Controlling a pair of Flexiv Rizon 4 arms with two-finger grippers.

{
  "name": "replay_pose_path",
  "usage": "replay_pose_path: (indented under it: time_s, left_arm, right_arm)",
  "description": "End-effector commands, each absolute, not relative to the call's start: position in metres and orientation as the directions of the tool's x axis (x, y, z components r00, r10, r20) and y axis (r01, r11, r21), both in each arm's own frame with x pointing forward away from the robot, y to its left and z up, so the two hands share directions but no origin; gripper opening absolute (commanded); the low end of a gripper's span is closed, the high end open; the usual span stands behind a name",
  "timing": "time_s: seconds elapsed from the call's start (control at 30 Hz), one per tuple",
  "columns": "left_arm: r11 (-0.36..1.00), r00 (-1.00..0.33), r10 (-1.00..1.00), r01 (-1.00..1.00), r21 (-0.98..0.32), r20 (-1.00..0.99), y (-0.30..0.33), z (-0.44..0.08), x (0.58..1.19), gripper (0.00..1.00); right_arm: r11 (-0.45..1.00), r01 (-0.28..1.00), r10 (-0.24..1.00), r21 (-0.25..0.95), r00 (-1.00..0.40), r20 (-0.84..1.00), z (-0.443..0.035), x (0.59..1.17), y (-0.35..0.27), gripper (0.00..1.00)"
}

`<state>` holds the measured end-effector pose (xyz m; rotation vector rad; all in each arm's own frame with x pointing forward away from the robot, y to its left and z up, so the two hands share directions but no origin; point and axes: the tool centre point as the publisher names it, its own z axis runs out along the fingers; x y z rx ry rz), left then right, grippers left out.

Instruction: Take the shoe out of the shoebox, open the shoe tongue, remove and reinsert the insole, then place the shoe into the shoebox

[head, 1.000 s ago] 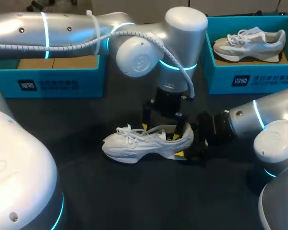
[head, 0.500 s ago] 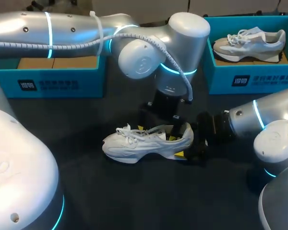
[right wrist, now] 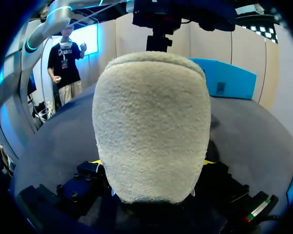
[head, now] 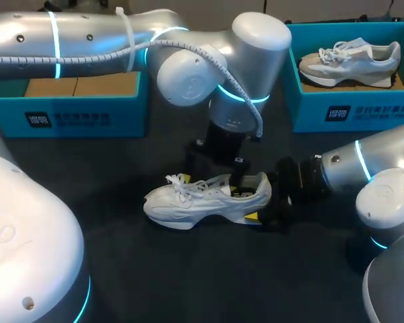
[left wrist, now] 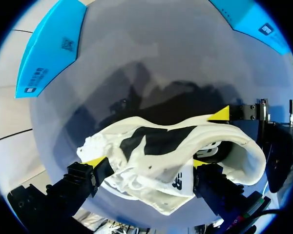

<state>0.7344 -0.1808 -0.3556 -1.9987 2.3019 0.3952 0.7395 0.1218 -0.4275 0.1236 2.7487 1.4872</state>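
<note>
Your right hand (head: 262,200) is clamped on the heel of the white shoe (head: 202,198), which sits on the worktop (head: 188,269). Your left hand (left wrist: 147,163) hangs over the laces, fingers spread, gripping nothing.

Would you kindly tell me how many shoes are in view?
2: a white shoe on the table, and a grey shoe in the right shoebox; the left shoebox is partly hidden.

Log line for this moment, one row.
white shoe: on table | right hand: shut on heel | left hand: open, above shoe's middle
</note>
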Motion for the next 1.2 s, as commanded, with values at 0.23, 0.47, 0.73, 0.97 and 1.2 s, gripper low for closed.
replay_pose_path:
  time_s: [0.23, 0.47, 0.73, 0.97, 1.2]
  left_arm:
    - [0.116, -0.141, -0.969, -0.985, 0.132, -0.205, -0.175, -0.339, 0.738, 0.95]
    - [0.137, -0.164, -0.968, -0.980, 0.147, -0.189, -0.176, -0.331, 0.734, 0.40]
    - [0.167, -0.192, -0.973, -0.969, 0.183, -0.129, -0.169, -0.326, 0.720, 0.00]
    - [0.164, -0.183, -0.979, -0.969, 0.186, -0.087, -0.154, -0.325, 0.710, 0.00]
    - [0.144, -0.156, -0.986, -0.976, 0.161, -0.062, -0.140, -0.328, 0.708, 0.00]
  right_arm:
    - [0.547, 0.063, 0.077, 0.835, -0.997, 0.024, -0.429, 0.738, 0.124, 0.00]
    - [0.547, 0.063, 0.077, 0.835, -0.997, 0.024, -0.429, 0.738, 0.124, 0.00]
    - [0.547, 0.063, 0.077, 0.835, -0.997, 0.024, -0.429, 0.738, 0.124, 0.00]
    - [0.547, 0.063, 0.077, 0.835, -0.997, 0.024, -0.429, 0.738, 0.124, 0.00]
    - [0.547, 0.063, 0.077, 0.835, -0.997, 0.024, -0.429, 0.738, 0.124, 0.00]
